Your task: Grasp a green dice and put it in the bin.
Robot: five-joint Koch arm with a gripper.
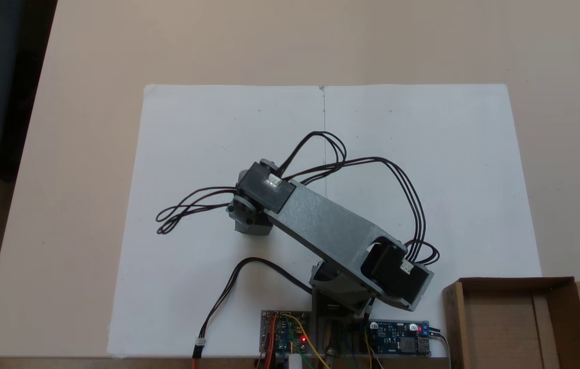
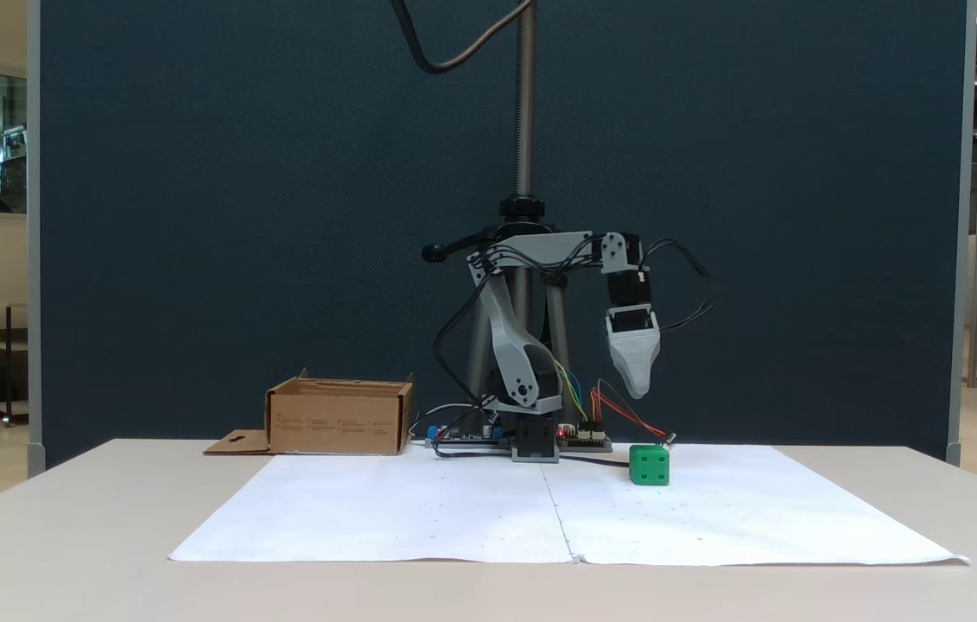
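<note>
The small bright green plastic dice (image 2: 650,465) sits on the white paper sheet (image 2: 453,518) right of centre in the front fixed view, on the pale beige surface (image 2: 108,561). The grey end effector (image 2: 637,390) hangs above it, apart, pointing down; whether its jaws are wide or narrow I cannot tell. The shallow brown cardboard bin (image 2: 339,419) stands at far left, its hang-hole flap (image 2: 237,442) lying flat. A dark blue partition (image 2: 237,216) closes the room behind.
</note>
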